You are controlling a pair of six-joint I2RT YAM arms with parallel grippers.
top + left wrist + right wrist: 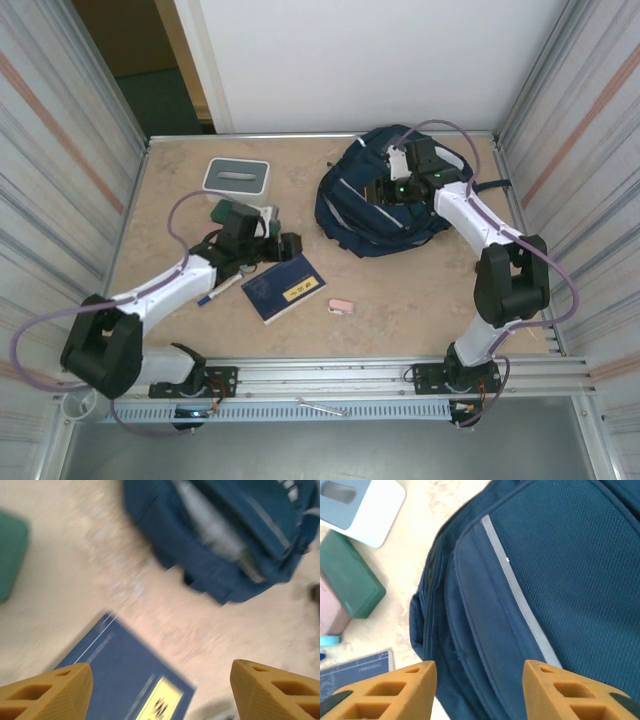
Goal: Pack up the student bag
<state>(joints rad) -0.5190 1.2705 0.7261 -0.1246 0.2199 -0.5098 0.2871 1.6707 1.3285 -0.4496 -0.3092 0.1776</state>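
STUDENT BAG ON THE DESK: A large navy-blue student bag [350, 215] is pictured lying at the far right of the beige desk [430, 290], where its right side is crossed by the white right arm. In the right wrist view a white reflective stripe is seen running down the bag's mesh front panel. The right pincer [480, 667] is held directly over that panel, its two orange fingers [385, 692] set moderately apart with nothing gripped between them; whether the fabric is touched cannot be told. The left pincer [161, 672] is spread wide and empty over the near left part of the desk. A blue notebook [283, 287] bearing a yellow label is seen beneath it, and the bag's near edge lies beyond, though that wrist view is blurred. A pink eraser [341, 305] is shown just right of the notebook, apart from it, and a pen [215, 293] is seen at the notebook's left, partly under the left arm. A grey-and-white box [237, 177] is set at the far left of the desk, well apart from the bag. A green block [350, 580] is seen near it, with a pink block [330, 611] laid against the green one's side
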